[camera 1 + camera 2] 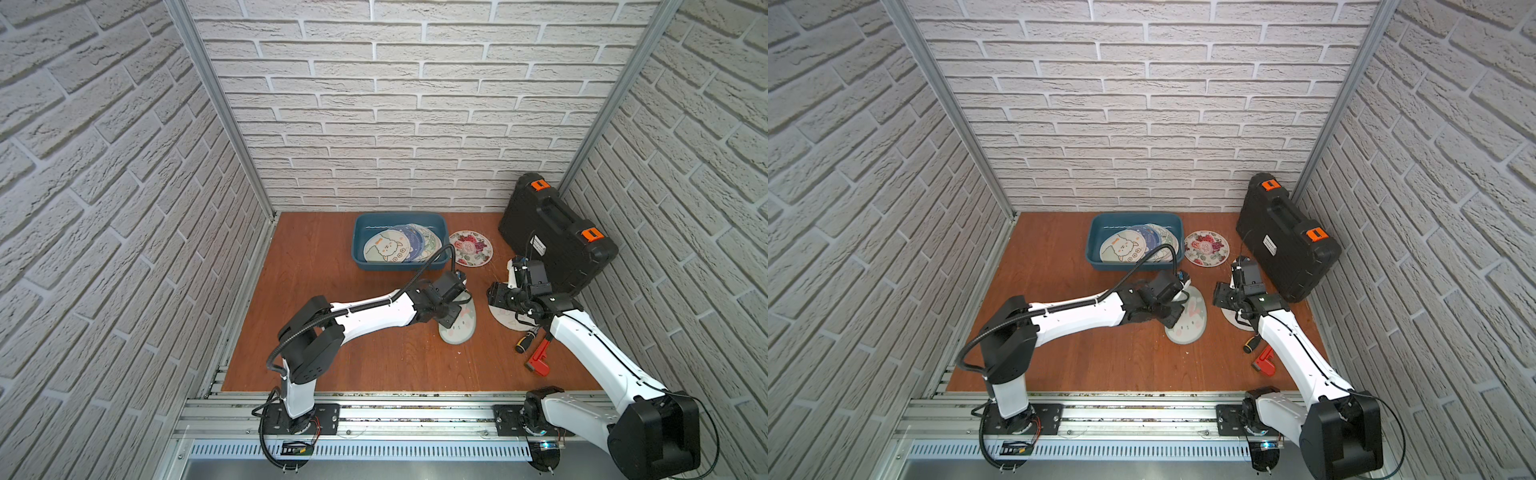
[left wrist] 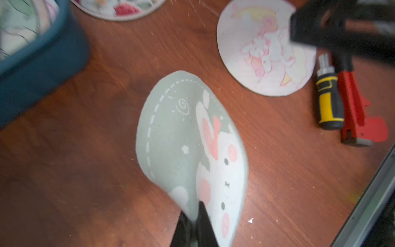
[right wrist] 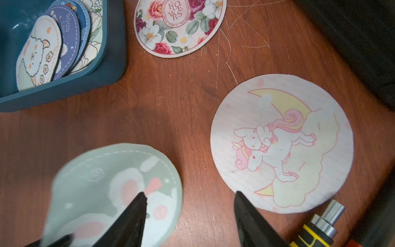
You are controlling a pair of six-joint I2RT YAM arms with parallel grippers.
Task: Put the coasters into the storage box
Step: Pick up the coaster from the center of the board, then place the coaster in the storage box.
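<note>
Thin, limp bunny coaster (image 2: 181, 139) is pinched at its edge by the closed left claw (image 2: 195, 210) and is bent over the wood-grain bench (image 1: 332, 332). Round unicorn coaster (image 3: 282, 143) is laid flat just beside the right claw (image 3: 190, 193), which is spread wide and empty. Overlapped coasters (image 1: 388, 249) are seen inside the teal plastic storage box (image 1: 358, 249).

In both top views, the right arm (image 1: 590, 345) covers most of the unicorn coaster (image 1: 505, 318), and the left arm (image 1: 374, 311) hides part of the bunny coaster (image 1: 457, 330). The left wrist view is smeared, with the storage box (image 2: 42, 70) cut off at its edge. Inside, overlapping coasters (image 1: 411, 245) bury one another.
</note>
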